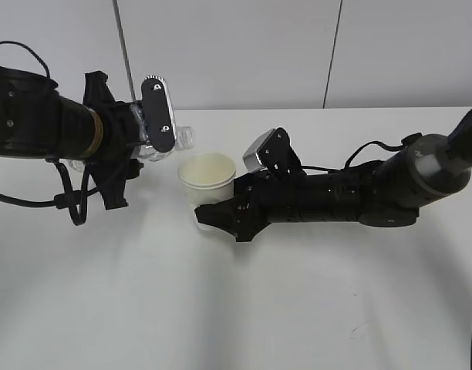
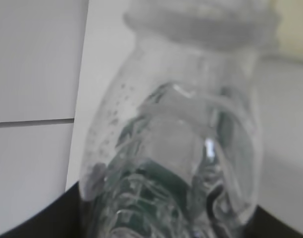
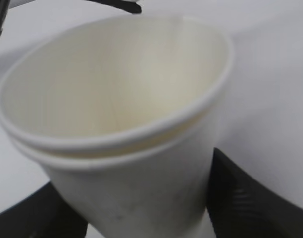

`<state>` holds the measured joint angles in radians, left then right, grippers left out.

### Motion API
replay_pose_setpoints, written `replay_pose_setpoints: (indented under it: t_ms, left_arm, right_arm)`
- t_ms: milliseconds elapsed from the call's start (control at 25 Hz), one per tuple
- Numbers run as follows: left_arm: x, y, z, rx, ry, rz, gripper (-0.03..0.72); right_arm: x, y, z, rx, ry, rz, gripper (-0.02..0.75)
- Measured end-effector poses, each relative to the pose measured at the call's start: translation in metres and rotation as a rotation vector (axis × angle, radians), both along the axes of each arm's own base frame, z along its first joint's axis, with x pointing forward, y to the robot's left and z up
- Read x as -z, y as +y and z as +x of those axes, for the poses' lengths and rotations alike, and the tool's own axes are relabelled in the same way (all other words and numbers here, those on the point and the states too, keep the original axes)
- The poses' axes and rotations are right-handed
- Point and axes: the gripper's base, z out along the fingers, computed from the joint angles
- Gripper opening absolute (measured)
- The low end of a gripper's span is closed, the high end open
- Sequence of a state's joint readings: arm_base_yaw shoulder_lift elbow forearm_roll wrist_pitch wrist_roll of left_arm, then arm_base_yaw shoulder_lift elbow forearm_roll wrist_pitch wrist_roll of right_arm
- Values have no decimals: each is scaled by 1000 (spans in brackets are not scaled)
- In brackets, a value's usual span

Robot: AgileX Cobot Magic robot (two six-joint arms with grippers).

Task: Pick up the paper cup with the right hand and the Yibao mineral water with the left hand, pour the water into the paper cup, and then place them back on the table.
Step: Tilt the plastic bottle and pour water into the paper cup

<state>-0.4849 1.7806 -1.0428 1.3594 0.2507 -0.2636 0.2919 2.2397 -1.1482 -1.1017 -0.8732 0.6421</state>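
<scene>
Nearest in the exterior view lies the bare white table [image 1: 220,308], plain apart from a few faint specks. Further back, the right hand [image 1: 213,215] reaches in from the right, its black fingers closed around the lower body of the paper cup [image 1: 208,179]. The cup stands upright in that grip, near the middle of the table; whether its base touches the surface cannot be told. It is cream-white with tapered sides and a rolled rim, and the right wrist view shows a second rim line just beneath the first, as if one cup sits nested inside another [image 3: 117,99]. Its inside looks pale and dry there, with the black fingers [image 3: 240,198] pressing on both flanks.

Just behind and to the left, the left hand [image 1: 155,132] is clamped on the Yibao mineral water [image 1: 182,139], held on its side above the table with the open neck pointing toward the cup's rim but apart from it. Close up, the bottle [image 2: 181,148] is clear, dimpled plastic with a ribbed collar and dark green showing through.
</scene>
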Motion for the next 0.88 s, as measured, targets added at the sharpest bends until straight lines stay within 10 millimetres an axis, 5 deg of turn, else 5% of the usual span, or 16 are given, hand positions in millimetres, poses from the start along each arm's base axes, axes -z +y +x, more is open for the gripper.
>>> replay_pose_setpoints:
  t_ms: [880]
  left_arm:
    - [-3, 1, 1, 35, -59, 133, 364]
  right_arm:
    - [0, 1, -1, 1, 10, 3, 505]
